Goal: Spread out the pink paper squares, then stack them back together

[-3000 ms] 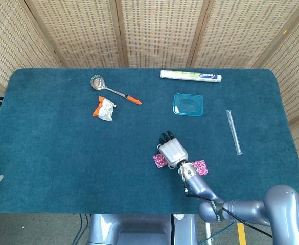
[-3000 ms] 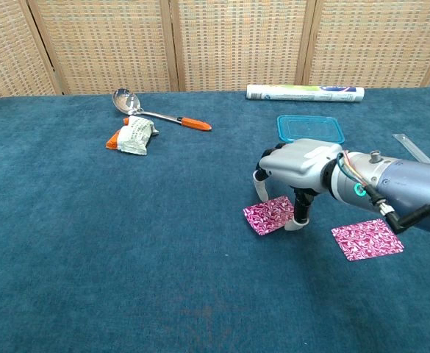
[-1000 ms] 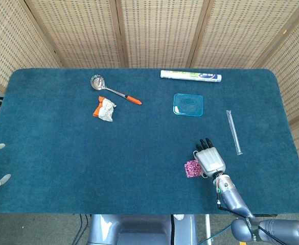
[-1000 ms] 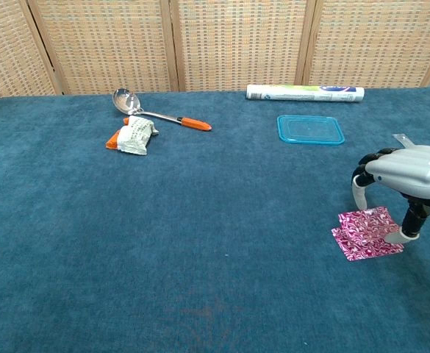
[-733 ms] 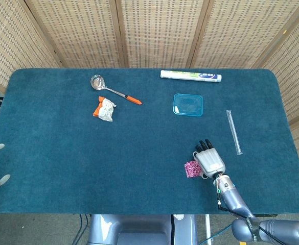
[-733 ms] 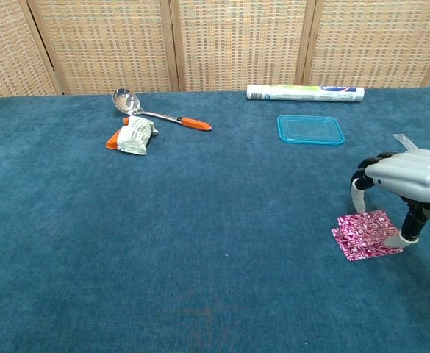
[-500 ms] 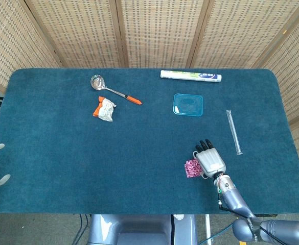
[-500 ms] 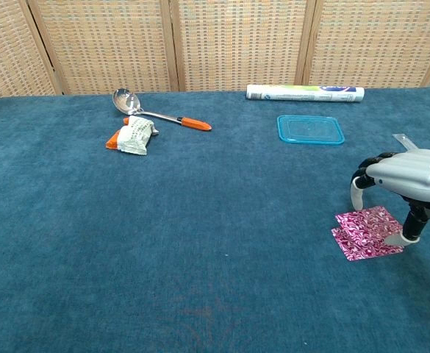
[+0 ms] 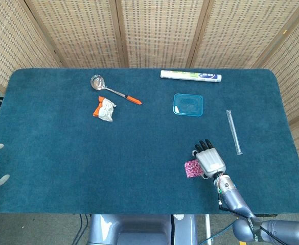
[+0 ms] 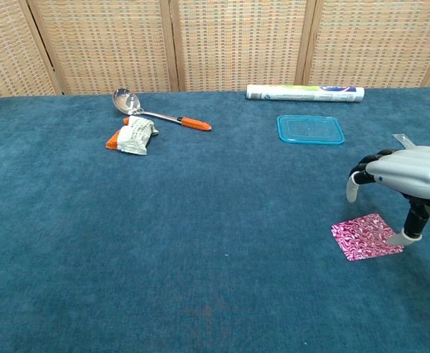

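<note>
Pink paper squares (image 10: 366,237) stacked under right hand (image 10: 406,176).

The bench (image 9: 62,153) is viewed steeply from overhead by the head camera, low and frontally by the chest camera; its top is shared.

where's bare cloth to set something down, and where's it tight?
Widest free patch: the near-left cloth, below the wrapper and left of the pink paper squares. Also bare: the middle strip between spoon and blue lid. Tight: near-right, where the right hand hangs over the squares, and the far edge by the roll.
</note>
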Controlling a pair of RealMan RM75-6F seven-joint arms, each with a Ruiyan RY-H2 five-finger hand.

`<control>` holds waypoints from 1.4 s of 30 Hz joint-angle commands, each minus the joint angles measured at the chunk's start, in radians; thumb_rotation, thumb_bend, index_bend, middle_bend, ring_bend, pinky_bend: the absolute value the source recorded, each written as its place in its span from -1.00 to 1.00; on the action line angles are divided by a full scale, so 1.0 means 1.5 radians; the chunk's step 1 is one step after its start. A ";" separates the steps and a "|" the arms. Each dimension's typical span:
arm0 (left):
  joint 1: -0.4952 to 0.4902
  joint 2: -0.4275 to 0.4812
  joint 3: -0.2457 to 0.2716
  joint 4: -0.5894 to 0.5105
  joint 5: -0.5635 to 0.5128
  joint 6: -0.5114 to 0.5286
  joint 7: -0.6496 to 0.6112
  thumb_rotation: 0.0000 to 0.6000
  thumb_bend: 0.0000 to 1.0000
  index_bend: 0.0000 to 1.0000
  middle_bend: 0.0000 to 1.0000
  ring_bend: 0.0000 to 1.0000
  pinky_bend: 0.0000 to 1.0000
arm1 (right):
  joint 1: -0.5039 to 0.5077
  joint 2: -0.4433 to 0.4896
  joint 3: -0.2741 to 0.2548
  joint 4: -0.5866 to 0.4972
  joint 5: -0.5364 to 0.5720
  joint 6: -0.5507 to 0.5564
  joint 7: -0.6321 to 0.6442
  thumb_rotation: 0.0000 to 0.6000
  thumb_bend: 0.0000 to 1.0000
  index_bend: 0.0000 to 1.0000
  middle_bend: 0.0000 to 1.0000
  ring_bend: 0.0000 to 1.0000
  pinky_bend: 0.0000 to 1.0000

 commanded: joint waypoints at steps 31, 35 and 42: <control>0.013 -0.014 0.000 0.009 0.001 0.024 0.011 1.00 -0.74 -0.57 -1.00 -1.00 -1.00 | -0.127 0.067 0.043 0.017 -0.182 0.201 0.160 1.00 -0.38 -0.38 -0.55 -1.00 -1.00; 0.015 -0.016 0.001 0.009 0.001 0.024 0.012 1.00 -0.74 -0.57 -1.00 -1.00 -1.00 | -0.159 0.073 0.039 0.034 -0.202 0.234 0.185 1.00 -0.38 -0.38 -0.55 -1.00 -1.00; 0.013 -0.019 0.005 0.005 0.012 0.025 0.017 1.00 -0.74 -0.57 -1.00 -1.00 -1.00 | -0.211 0.087 0.033 0.041 -0.234 0.289 0.223 1.00 -0.38 -0.38 -0.55 -1.00 -1.00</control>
